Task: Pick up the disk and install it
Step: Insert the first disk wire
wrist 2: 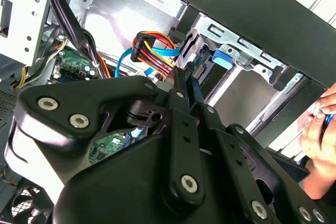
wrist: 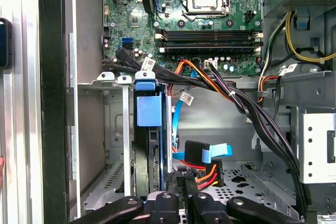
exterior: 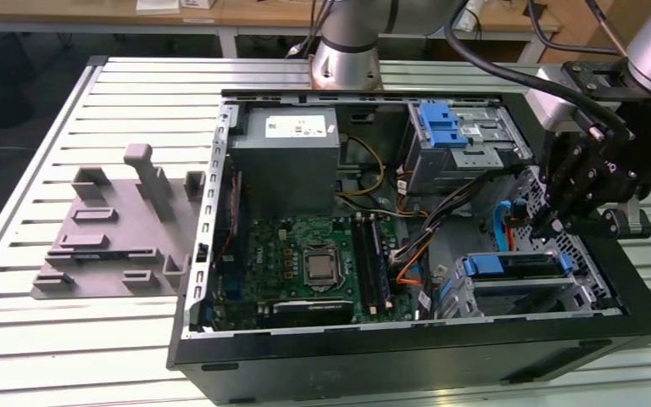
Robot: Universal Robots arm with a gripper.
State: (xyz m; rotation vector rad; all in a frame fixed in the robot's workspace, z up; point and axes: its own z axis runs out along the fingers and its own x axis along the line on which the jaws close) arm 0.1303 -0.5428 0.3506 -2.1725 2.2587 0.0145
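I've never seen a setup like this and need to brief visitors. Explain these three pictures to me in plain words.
The machine is a robot arm ending in a black gripper, a claw with fingers. The exterior view comes from a camera off the arm. It shows an open computer case lying on a slatted metal table, with a grey plastic fixture beside it on the exterior view's left. The two wrist views come from cameras riding on the arm, looking past the claw into the case. The first wrist view shows the green circuit board and the disk in its blue carrier, sitting edge-on in a metal bay. The claw hangs inside the case near that bay and is nearly shut.
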